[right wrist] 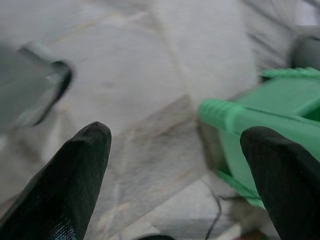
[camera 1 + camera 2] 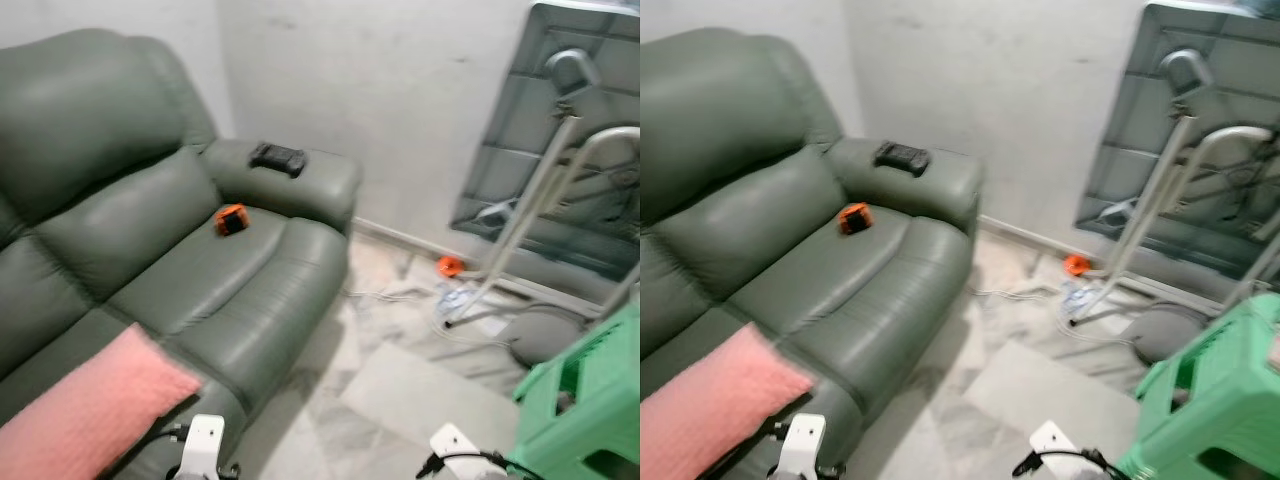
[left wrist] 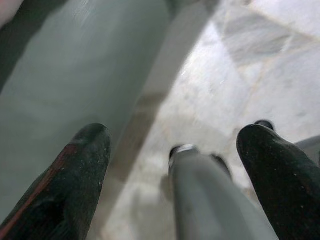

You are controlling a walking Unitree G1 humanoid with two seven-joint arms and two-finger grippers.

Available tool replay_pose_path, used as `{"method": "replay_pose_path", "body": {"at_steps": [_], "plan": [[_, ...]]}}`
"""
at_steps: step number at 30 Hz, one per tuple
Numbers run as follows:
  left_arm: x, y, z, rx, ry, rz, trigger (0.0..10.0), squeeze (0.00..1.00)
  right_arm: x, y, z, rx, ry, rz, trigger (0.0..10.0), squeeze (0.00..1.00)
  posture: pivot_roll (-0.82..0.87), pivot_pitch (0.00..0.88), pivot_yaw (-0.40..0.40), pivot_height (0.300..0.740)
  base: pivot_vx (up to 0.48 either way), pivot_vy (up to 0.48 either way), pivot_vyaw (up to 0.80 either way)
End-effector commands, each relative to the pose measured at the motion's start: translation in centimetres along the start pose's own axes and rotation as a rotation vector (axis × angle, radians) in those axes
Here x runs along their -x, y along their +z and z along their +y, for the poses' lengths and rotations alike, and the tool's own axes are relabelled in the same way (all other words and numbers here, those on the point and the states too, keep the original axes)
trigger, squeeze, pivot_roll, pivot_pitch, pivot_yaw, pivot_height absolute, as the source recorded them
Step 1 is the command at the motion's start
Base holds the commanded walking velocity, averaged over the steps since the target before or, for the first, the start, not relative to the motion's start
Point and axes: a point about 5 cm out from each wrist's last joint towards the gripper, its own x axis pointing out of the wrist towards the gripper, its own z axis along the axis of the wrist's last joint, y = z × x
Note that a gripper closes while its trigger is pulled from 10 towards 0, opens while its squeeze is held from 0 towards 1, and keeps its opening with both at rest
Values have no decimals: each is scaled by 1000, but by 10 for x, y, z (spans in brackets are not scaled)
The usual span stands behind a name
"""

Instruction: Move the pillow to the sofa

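Observation:
A pink pillow [image 2: 85,408] lies on the seat of the grey-green leather sofa [image 2: 180,260], at its near left end. Both arms hang low at the bottom edge of the head views. My left gripper [image 3: 175,160] is open over the floor beside the sofa's front, its black fingers [image 3: 65,185] wide apart with nothing between them. My right gripper [image 1: 175,165] is also open, above the marble floor near the green stool [image 1: 270,130].
A black controller [image 2: 277,157] rests on the sofa's armrest and a small orange object [image 2: 231,219] on the seat. A green plastic stool [image 2: 580,400] stands at the right. A metal frame [image 2: 530,220], cables and an orange item [image 2: 449,265] lie by the wall.

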Motion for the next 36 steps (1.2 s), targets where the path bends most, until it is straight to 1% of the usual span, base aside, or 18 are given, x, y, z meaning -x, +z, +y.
{"method": "replay_pose_path", "body": {"at_steps": [1,15,36], "plan": [[1,-6,13,-1,29,19,10000,0,-1,9,7,-14,12,-29,10000,0,-120,0,-27,720,337,0,-644],[1,-7,14,-9,30,24,10000,0,-1,10,8,-7,13,-31,10000,0,-119,0,-22,720,325,0,-649],[2,-7,16,-4,29,23,10000,0,-1,7,11,-17,20,-27,10000,0,-115,0,-15,720,367,0,0]]}}
